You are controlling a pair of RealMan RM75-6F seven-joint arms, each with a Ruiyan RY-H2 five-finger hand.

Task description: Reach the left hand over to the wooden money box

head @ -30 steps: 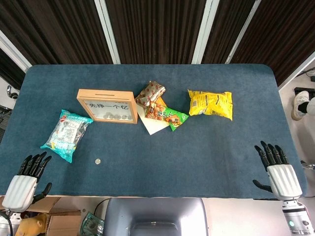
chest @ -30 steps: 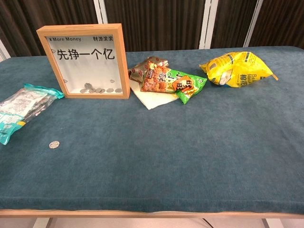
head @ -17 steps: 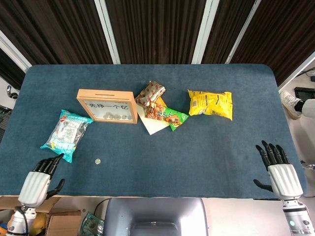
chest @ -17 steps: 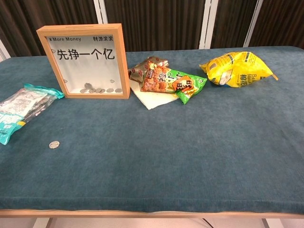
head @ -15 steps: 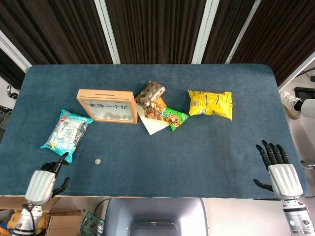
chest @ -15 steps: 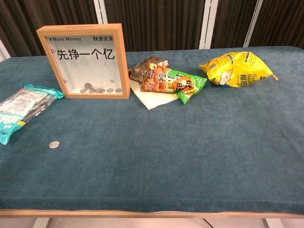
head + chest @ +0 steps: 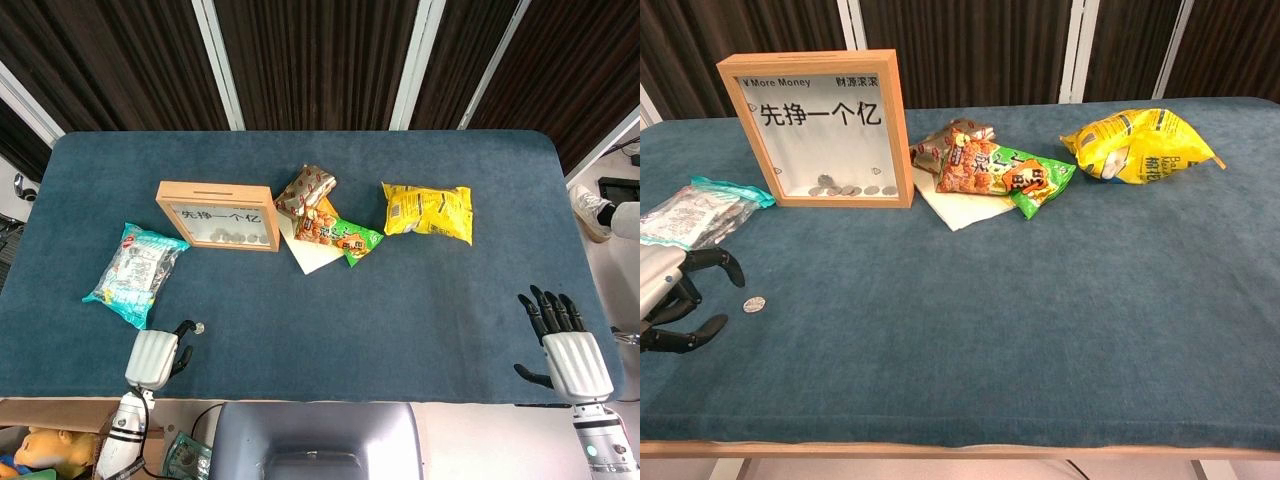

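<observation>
Left hand is low over the near edge of the blue tabletop, dark fingers loosely curled and apart, nothing in its grip, with a small coin lying just beside the fingertips. The wooden money box stands upright well beyond it, toward the far left part of the tabletop, its glass front showing black characters and a row of coins along the bottom. A teal snack bag lies between the hand and the box, off to the left side. Over by the box's right side there's a brown-wrapped pack and an orange-and-green snack bag piled on a white sheet, and a yellow chip bag further right. Right hand sits at the near right corner, fingers straight and spread, holding nothing, well apart from everything else.
</observation>
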